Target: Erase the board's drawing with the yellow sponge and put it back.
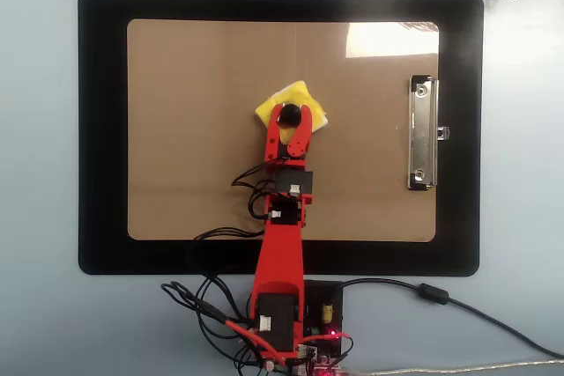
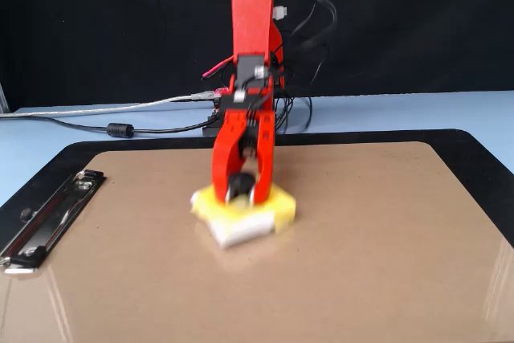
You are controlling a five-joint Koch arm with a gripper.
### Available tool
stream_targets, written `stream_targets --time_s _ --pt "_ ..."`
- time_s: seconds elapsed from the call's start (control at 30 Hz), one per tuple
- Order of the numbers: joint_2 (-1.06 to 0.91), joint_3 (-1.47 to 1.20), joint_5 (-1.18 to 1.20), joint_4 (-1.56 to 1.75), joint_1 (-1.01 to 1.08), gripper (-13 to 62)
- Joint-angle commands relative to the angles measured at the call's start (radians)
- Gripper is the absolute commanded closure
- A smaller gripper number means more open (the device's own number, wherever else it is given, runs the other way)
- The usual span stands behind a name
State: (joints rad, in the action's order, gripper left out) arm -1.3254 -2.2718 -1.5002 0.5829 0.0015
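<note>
While I watch from both cameras, my red gripper (image 1: pixel 288 117) is clamped on the round black knob (image 2: pixel 237 185) at the centre of the small square yellow sponge with its white underlayer (image 1: pixel 292 100), and the sponge sits flat on the large brown rectangular clipboard (image 1: pixel 194 129), directly beneath the jaws and partly hidden by them in the overhead view. No trace of the thin black marker drawing shows on any bare part of the brown surface; whether it is wiped away or merely covered by the sponge I cannot tell. The arm reaches out along the board's short axis, so, as I judge it, any further stroke or the pull back runs straight along the line of the arm toward its base. To the gripper's right in the overhead view, well apart, lies the silver metal clip (image 1: pixel 423 133); it is not in the sweep path. Around the board lies the black mat (image 1: pixel 101 129) on the pale blue worktop (image 1: pixel 40 173), with loose black cables (image 1: pixel 198 305) near the base that I would keep clear of on the return.
</note>
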Motion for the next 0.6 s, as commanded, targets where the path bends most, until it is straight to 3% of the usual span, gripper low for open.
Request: stream_targets --time_s 0.0,0.1,0.37,0.47,0.57 --pt "0.023 0.023 -0.017 0.044 -0.009 57.6" --pt "-0.064 -0.098 -0.025 0.058 -0.009 57.6" --pt "-0.543 -0.601 -0.037 0.086 0.000 57.6" --pt "-0.508 -0.578 -0.040 0.087 0.009 57.6" --pt "-0.313 -0.403 -0.046 0.095 0.020 57.6"
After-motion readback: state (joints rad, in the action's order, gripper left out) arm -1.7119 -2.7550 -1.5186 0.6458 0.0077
